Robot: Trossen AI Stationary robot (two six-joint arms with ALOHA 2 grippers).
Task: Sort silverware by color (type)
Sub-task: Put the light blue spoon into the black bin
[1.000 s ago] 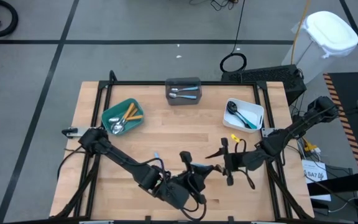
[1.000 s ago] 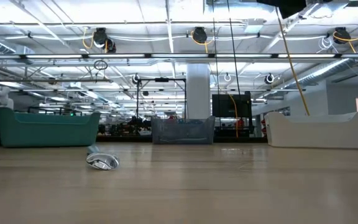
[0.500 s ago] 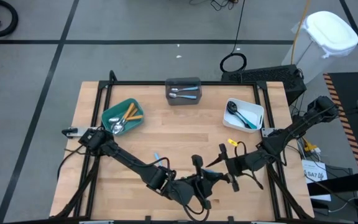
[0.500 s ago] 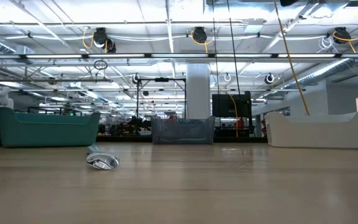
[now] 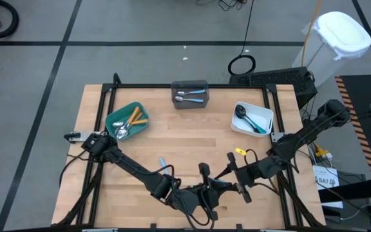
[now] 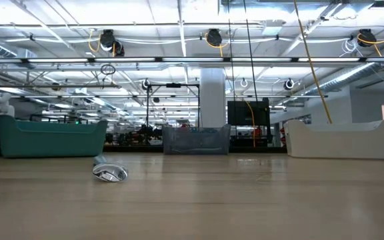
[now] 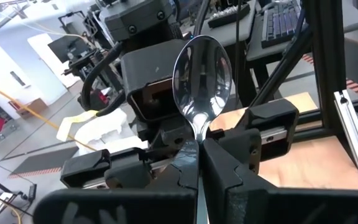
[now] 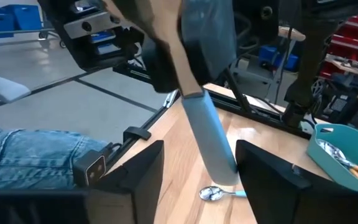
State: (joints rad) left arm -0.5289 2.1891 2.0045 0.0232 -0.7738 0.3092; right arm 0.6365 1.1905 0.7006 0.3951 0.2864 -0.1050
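Meanwhile my left tool (image 5: pixel 219 185) was clamped on a blue-handled spoon (image 7: pixel 202 74) above the tabletop's (image 5: pixel 192 135) near edge; my right tool (image 5: pixel 234 173), fingers spread around its handle, gripped nothing.

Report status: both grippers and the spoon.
Left gripper shut on blue-handled spoon, held up. Right gripper open around its handle. Second spoon loose on table. Nothing in the way.

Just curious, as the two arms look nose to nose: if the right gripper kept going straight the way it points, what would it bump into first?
Probably the blue-handled spoon, whose handle stands between the open fingers of the right gripper. The left gripper holds that spoon just beyond. Depth is hard to judge.
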